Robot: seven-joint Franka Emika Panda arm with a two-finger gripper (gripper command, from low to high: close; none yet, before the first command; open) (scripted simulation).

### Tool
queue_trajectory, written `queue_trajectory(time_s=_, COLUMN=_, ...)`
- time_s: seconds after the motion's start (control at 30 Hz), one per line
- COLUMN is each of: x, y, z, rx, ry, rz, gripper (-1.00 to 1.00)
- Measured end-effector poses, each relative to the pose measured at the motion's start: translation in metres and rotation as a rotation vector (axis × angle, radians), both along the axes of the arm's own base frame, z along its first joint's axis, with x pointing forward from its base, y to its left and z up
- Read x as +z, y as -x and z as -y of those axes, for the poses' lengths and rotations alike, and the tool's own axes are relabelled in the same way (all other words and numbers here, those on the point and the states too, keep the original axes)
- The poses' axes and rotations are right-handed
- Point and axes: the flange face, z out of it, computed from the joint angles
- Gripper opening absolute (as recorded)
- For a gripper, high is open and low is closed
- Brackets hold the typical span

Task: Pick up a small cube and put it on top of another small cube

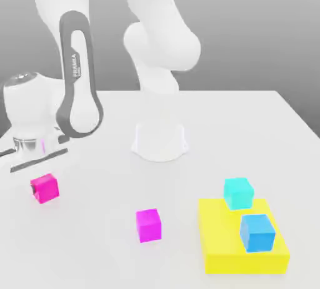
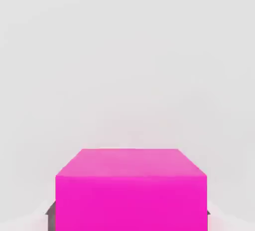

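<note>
Step in hand: the grasp. The gripper (image 1: pixel 39 164) hangs at the exterior view's left, jaws together on the magenta cube (image 1: pixel 45 188), which sits on the white table (image 1: pixel 250 125).

Next move, as judged: lift clear, carry to the second magenta cube (image 1: pixel 149 225) nearby, and align squarely above it.

Item: 1 small, matte, sharp-edged cube, uniformly magenta.

Four small cubes sat around the table (image 1: pixel 275 125). One cube (image 1: pixel 45 188) was far on the exterior view's left, just under the robot's hand (image 1: pixel 34 147). Another cube (image 1: pixel 149 225) sat near the middle. On the right lay a flat block (image 1: pixel 219 244), with one cube (image 1: pixel 257 232) on top and another cube (image 1: pixel 238 193) at its back edge
</note>
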Motion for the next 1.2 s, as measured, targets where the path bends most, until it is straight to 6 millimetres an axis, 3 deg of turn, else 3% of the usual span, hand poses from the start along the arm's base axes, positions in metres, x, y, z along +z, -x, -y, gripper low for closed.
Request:
queue_trajectory(time_s=0.23, x=0.053, y=-0.001, z=0.001, rx=0.0, ry=-0.001, rz=0.001, gripper=-1.0)
queue_trajectory(time_s=0.27, x=0.061, y=-0.007, z=-0.003, rx=0.026, ry=-0.001, rz=0.001, gripper=-1.0)
queue_trajectory(time_s=0.33, x=0.073, y=-0.05, z=-0.03, rx=0.205, ry=-0.002, rz=0.002, gripper=-1.0)
queue_trajectory(time_s=0.5, x=0.1, y=-0.148, z=-0.123, rx=0.697, ry=-0.001, rz=0.006, gripper=-1.0)
queue_trajectory(time_s=0.63, x=0.122, y=-0.202, z=-0.219, rx=1.084, ry=-0.002, rz=0.007, gripper=-1.0)
queue_trajectory(time_s=0.77, x=0.146, y=-0.225, z=-0.348, rx=1.505, ry=-0.001, rz=0.005, gripper=-1.0)
queue_trajectory(time_s=0.83, x=0.159, y=-0.221, z=-0.419, rx=1.727, ry=-0.001, rz=0.004, gripper=-1.0)
queue_trajectory(time_s=0.9, x=0.168, y=-0.21, z=-0.476, rx=1.912, ry=-0.001, rz=0.001, gripper=-1.0)
queue_trajectory(time_s=0.97, x=0.155, y=-0.199, z=-0.509, rx=2.005, ry=0.003, rz=-0.002, gripper=-1.0)
queue_trajectory(time_s=1.07, x=0.121, y=-0.212, z=-0.481, rx=1.947, ry=0.002, rz=-0.002, gripper=-1.0)
queue_trajectory(time_s=1.1, x=0.113, y=-0.212, z=-0.481, rx=1.946, ry=0.001, rz=-0.002, gripper=1.0)
queue_trajectory(time_s=1.2, x=0.113, y=-0.212, z=-0.481, rx=1.946, ry=0.001, rz=-0.002, gripper=1.0)
